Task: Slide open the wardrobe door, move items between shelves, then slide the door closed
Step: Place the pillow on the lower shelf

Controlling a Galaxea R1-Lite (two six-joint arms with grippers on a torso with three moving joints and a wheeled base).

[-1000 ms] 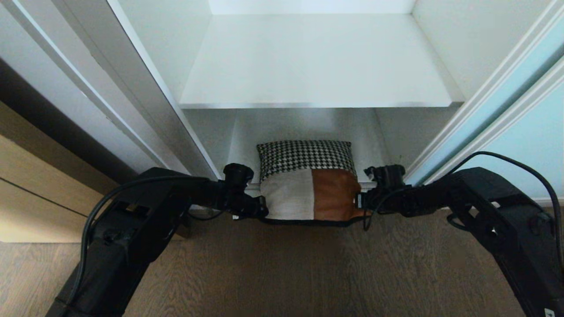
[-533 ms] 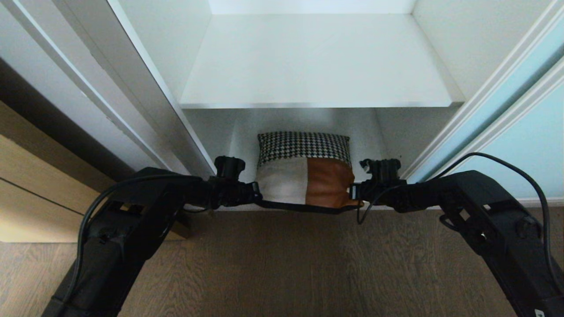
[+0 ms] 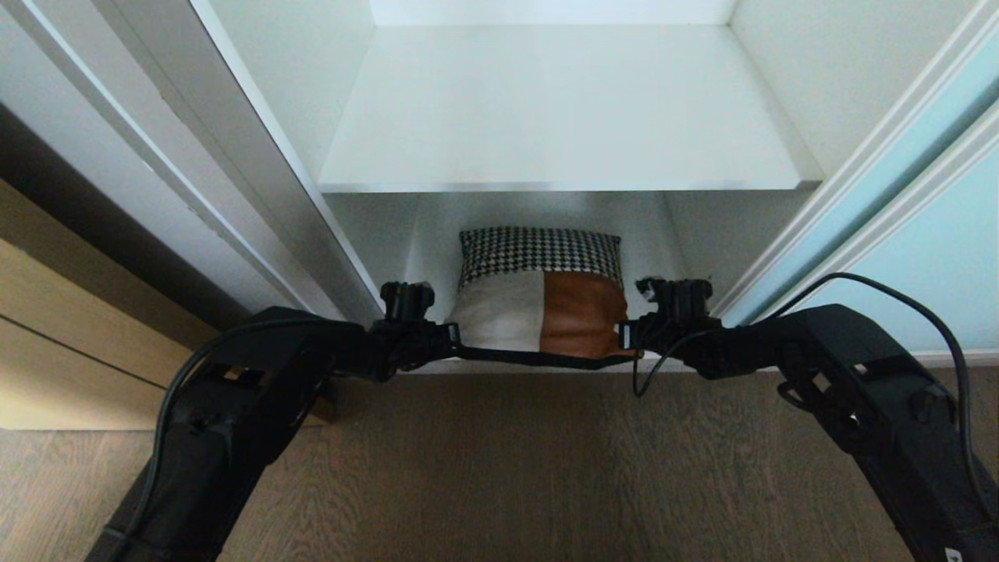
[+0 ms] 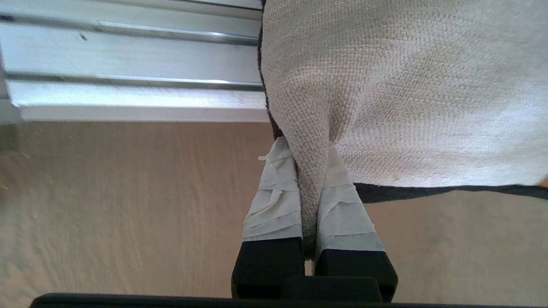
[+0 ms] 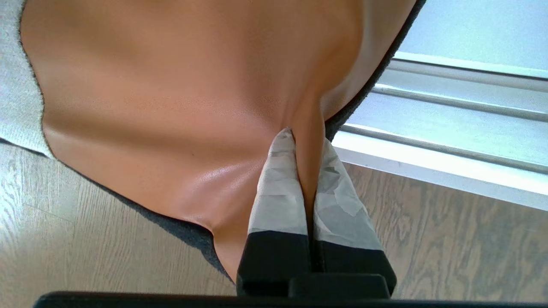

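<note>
The item [image 3: 538,304] is a soft cushion-like bundle with a black-and-white houndstooth band, a cream woven panel [image 4: 406,85] and a tan-brown panel [image 5: 171,85]. It is held between my two grippers at the mouth of the lower wardrobe compartment, below the white upper shelf [image 3: 562,117]. My left gripper [image 3: 453,343] [image 4: 306,145] is shut on the cream corner. My right gripper [image 3: 624,337] [image 5: 306,137] is shut on the tan-brown corner. The pale aqua sliding wardrobe door [image 3: 936,234] stands slid aside on the right. The lower shelf [image 3: 663,226] shows behind the item.
A silver door track [image 4: 128,64] [image 5: 449,111] runs along the wardrobe's threshold just under the item. Wooden floor [image 3: 499,468] lies in front. A white wardrobe side panel [image 3: 234,172] rises on the left, with a light wooden surface [image 3: 62,328] beyond it.
Both grippers have carried the item away from me, off the floor's edge and toward the lower compartment. Their grip on its two corners is unchanged.
</note>
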